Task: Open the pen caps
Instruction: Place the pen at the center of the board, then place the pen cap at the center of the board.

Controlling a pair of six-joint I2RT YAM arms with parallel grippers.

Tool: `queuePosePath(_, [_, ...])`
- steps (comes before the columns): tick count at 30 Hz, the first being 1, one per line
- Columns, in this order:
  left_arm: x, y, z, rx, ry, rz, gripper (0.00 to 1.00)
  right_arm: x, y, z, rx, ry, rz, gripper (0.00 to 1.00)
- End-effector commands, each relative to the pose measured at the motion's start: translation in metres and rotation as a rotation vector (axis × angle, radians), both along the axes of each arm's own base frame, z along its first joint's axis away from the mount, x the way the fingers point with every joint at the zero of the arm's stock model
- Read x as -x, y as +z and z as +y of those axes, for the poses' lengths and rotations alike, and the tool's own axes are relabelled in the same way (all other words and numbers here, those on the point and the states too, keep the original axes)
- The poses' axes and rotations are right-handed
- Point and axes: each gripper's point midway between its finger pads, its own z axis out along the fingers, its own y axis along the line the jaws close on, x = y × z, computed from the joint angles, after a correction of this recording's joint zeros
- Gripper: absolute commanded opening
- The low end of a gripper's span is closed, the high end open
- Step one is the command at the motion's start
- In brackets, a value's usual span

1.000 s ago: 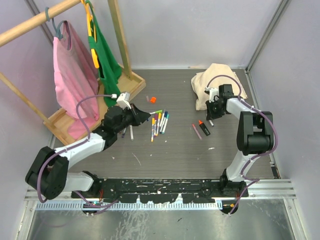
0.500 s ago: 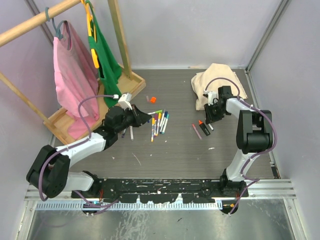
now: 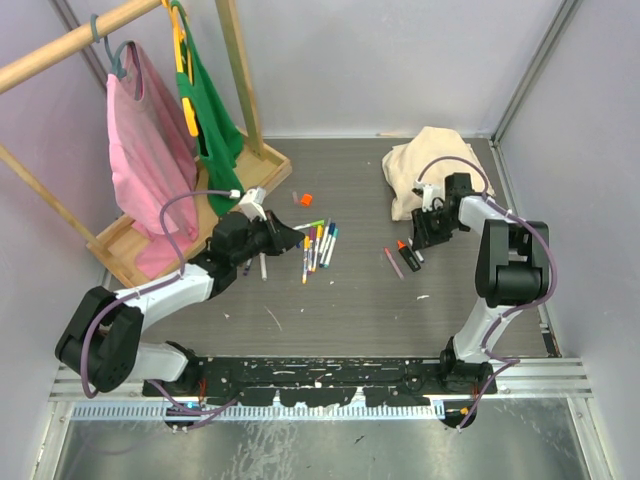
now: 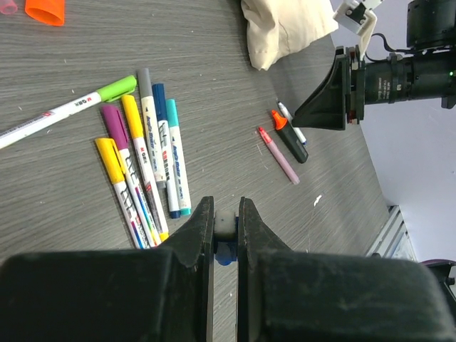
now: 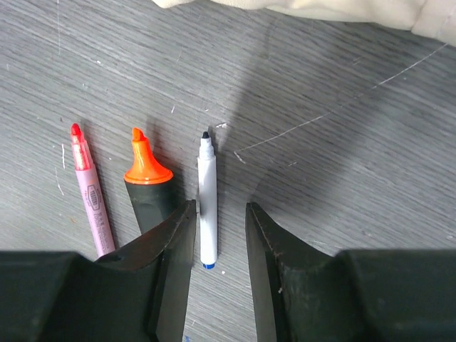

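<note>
The left end effector (image 4: pixel 226 208) is pinching a small pale and blue piece (image 4: pixel 226 226); whether that is a cap or a pen end cannot be told. At 10 o'clock of it in the left wrist view, the pen caps (image 4: pixel 130 107), in yellow, purple, grey, blue, teal and green, are sitting on white pens (image 4: pixel 146 171) bunched on the desk (image 4: pixel 214 85). A loose orange cap (image 3: pixel 306 200) is lying at 12 o'clock of that bunch. The right end effector (image 5: pixel 219 208) is hovering, fingers spread, over an uncapped white pen (image 5: pixel 206 214). A black highlighter (image 5: pixel 149 199) is lying at its 9 o'clock, with a pink pen (image 5: pixel 91 199) beyond.
</note>
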Motion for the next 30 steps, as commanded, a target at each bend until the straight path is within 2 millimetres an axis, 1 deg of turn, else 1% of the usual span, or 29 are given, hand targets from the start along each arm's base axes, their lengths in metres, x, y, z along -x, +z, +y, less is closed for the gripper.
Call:
queuePosePath(1, [-0.009,0.027,-0.004,0.020,-0.006,-0.069,0.04,-0.008,0.038,0.002,-0.056,0.018,-0.096,0.40])
queuePosePath(6, [-0.014,0.020,-0.004,-0.021,0.002,-0.043,0.03,-0.004,0.059,0.004,-0.122,0.038,-0.137,0.40])
queuePosePath(9, [-0.022,0.014,-0.002,-0.064,0.023,-0.020,0.03,0.000,0.075,0.005,-0.153,0.052,-0.167,0.40])
queuePosePath(12, [-0.032,0.008,-0.001,-0.133,0.035,0.005,0.03,0.002,0.097,0.005,-0.172,0.057,-0.225,0.40])
queuePosePath(14, [-0.041,0.005,-0.001,-0.182,0.039,0.021,0.03,0.005,0.112,0.009,-0.192,0.064,-0.264,0.40])
queuePosePath(18, [-0.053,-0.008,0.000,-0.290,0.048,0.064,0.05,0.011,0.152,0.030,-0.311,0.090,-0.328,0.40])
queuePosePath(21, [-0.062,-0.014,-0.001,-0.367,0.046,0.071,0.06,0.017,0.180,0.039,-0.356,0.118,-0.378,0.40])
queuePosePath(23, [-0.069,-0.016,-0.002,-0.418,0.041,0.071,0.06,0.022,0.188,0.041,-0.364,0.127,-0.410,0.40])
queuePosePath(25, [-0.075,-0.018,-0.003,-0.465,0.036,0.072,0.06,0.025,0.192,0.043,-0.364,0.131,-0.445,0.40])
queuePosePath(26, [-0.078,-0.021,-0.003,-0.486,0.032,0.076,0.06,0.026,0.191,0.042,-0.358,0.130,-0.460,0.40])
queuePosePath(28, [-0.085,-0.020,-0.005,-0.512,0.029,0.068,0.06,0.027,0.189,0.039,-0.333,0.128,-0.484,0.40])
queuePosePath(30, [-0.090,-0.024,-0.008,-0.535,0.019,0.076,0.06,0.028,0.187,0.037,-0.321,0.127,-0.486,0.40])
